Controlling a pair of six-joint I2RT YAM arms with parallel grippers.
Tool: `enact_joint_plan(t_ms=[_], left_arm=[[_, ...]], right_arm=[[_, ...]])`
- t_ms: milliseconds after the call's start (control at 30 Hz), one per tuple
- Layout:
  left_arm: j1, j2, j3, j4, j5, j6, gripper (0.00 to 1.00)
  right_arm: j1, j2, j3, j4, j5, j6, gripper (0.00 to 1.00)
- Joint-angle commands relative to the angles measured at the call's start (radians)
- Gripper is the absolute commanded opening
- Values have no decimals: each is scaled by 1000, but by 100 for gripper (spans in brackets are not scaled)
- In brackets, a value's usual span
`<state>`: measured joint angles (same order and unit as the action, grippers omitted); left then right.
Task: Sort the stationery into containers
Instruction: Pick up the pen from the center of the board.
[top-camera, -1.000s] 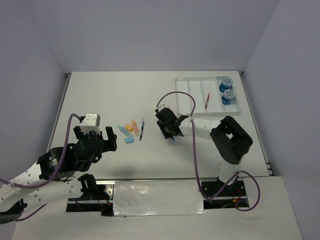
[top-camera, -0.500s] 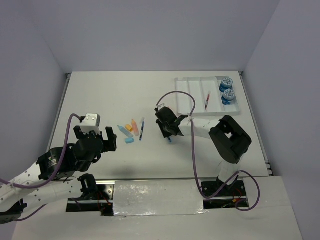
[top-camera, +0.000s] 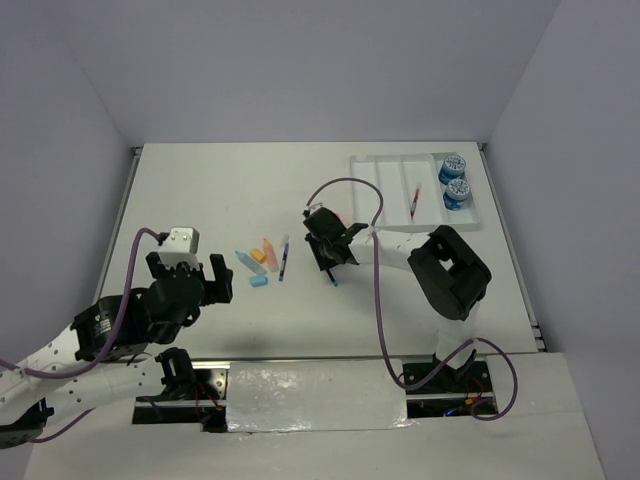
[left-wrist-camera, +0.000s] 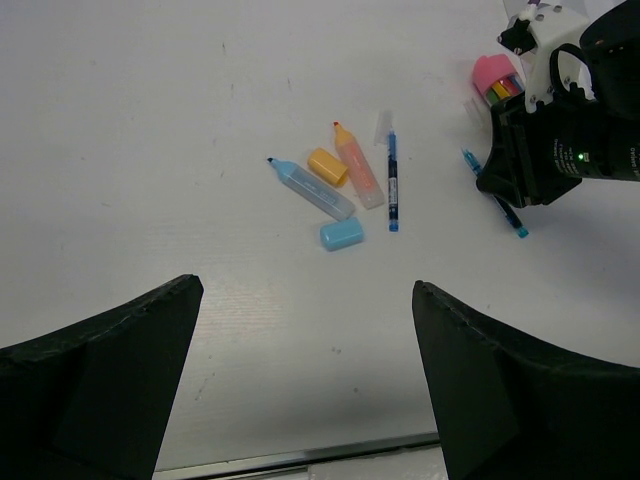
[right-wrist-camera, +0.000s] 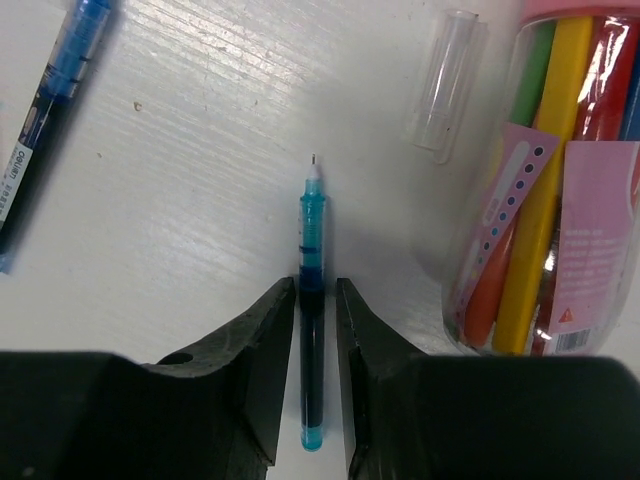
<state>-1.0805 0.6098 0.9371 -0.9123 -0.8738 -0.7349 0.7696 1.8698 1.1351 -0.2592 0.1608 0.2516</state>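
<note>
While left fingers gape wide, right fingers close around the teal pen (its blue neighbour has a printed label).

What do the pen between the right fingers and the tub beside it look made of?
The pen: translucent teal plastic, glossy; a dark ink core shows through, and the tip looks metal. The tub: clear glossy plastic, likely, since the coloured markers show through its wall.

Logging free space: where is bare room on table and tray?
Free: the tray's two left compartments, beside the red pen; the table's far-left stretch, beyond the highlighters. Crowded: between highlighters and right gripper, around the teal pen.
</note>
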Motion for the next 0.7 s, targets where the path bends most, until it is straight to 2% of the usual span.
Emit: enact_joint_plan(t_ms=[0,200,300,400,500,567,633,667], left_arm=[[-1,-10,12,35,1,17,99],[-1,5,22,41,4,26,99],[-1,21,38,49,-2,22,99],[4,50,60,67,2,-12,99],[25,131,92,92,41,-41,99],[69,263,120,118,118,-3,99],[196,418,153,171,226,95,99],[315,470,164,199,406,133,97]], right_arm=[[16,74,-12,-93,-60,49,30],[46,65,-50,-124,-69,84,21],[60,66,-72,-103,-115,83,13],[79,36,-93,-68,-184,84,0],[82,-78,-124,-34,-231,100,0],[82,-199,-138,-41,-212,98,0],[79,-329,-155,-90,-185,103,0],[79,-369,-159,-112,-175,104,0]])
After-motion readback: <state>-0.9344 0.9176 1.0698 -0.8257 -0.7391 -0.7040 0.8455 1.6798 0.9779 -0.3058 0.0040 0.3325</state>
